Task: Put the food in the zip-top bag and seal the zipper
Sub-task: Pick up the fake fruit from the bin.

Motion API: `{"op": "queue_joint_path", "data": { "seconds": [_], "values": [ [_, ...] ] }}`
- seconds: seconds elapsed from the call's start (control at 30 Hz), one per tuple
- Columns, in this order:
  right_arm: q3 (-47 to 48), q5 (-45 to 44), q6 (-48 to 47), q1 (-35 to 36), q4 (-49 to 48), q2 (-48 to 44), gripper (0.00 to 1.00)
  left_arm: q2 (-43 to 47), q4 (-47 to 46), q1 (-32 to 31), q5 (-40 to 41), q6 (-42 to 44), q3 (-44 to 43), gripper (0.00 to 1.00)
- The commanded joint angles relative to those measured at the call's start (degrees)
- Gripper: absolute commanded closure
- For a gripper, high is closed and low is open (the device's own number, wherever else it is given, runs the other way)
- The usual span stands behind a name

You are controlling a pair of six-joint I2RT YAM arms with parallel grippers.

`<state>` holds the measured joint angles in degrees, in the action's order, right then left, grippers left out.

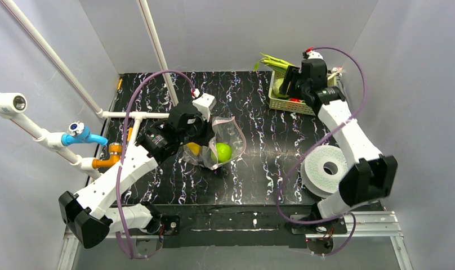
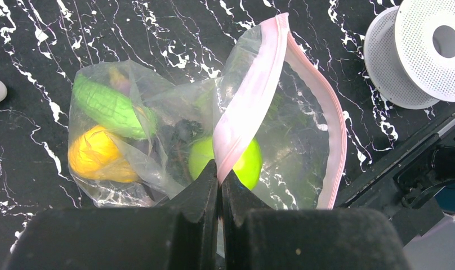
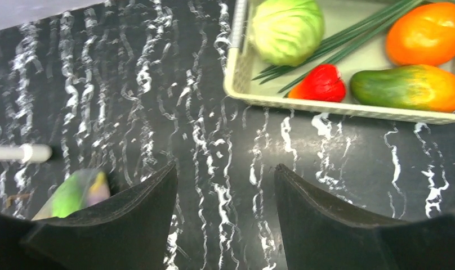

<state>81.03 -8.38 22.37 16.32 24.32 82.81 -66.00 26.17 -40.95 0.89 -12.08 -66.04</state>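
The clear zip-top bag [image 2: 293,129] hangs from its mouth over the black table and also shows in the top view [image 1: 232,139]. My left gripper [image 2: 221,171] is shut on one side of the pink zipper [image 2: 253,84]; the mouth gapes open. Inside the bag lie a green corn-like piece [image 2: 110,107], a yellow fruit [image 2: 96,154] and a lime-green fruit [image 2: 248,163]. My right gripper [image 3: 225,169] is open and empty above the table, just in front of the basket [image 3: 326,107]. The basket holds a cabbage [image 3: 287,28], an orange fruit [image 3: 428,31], a red piece [image 3: 321,81] and a green-orange mango [image 3: 405,87].
The basket [image 1: 286,104] sits at the back right with the leek's green leaves [image 3: 338,39] across it. A white perforated spool [image 1: 326,167] stands by the right arm. White pipes with blue and orange fittings [image 1: 81,135] run along the left side.
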Motion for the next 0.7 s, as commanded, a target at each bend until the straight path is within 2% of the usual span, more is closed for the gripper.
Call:
{"op": "queue_joint_path", "data": {
  "seconds": [0.0,0.23,0.37,0.5,0.67],
  "values": [
    [10.6,-3.03,0.54,-4.44,5.28,8.91,0.3,0.8,-0.16,0.22,-0.85,-0.33,0.45,1.0],
    [27.51,1.92,0.78,-10.81,13.54,26.94,0.3,0.94,-0.25,0.18,-0.89,-0.69,0.46,1.0],
    [37.18,9.44,2.94,-13.84,18.19,37.62,0.29,1.09,-0.25,0.2,-2.51,-0.58,0.43,1.0],
    [39.92,13.66,4.08,-15.77,16.56,43.09,0.27,0.93,-0.16,0.22,-2.45,-0.58,0.41,1.0],
    [41.01,14.11,4.2,-18.87,16.99,47.84,0.27,0.8,-0.16,0.22,-2.64,-0.62,0.38,1.0]
  ]
}}
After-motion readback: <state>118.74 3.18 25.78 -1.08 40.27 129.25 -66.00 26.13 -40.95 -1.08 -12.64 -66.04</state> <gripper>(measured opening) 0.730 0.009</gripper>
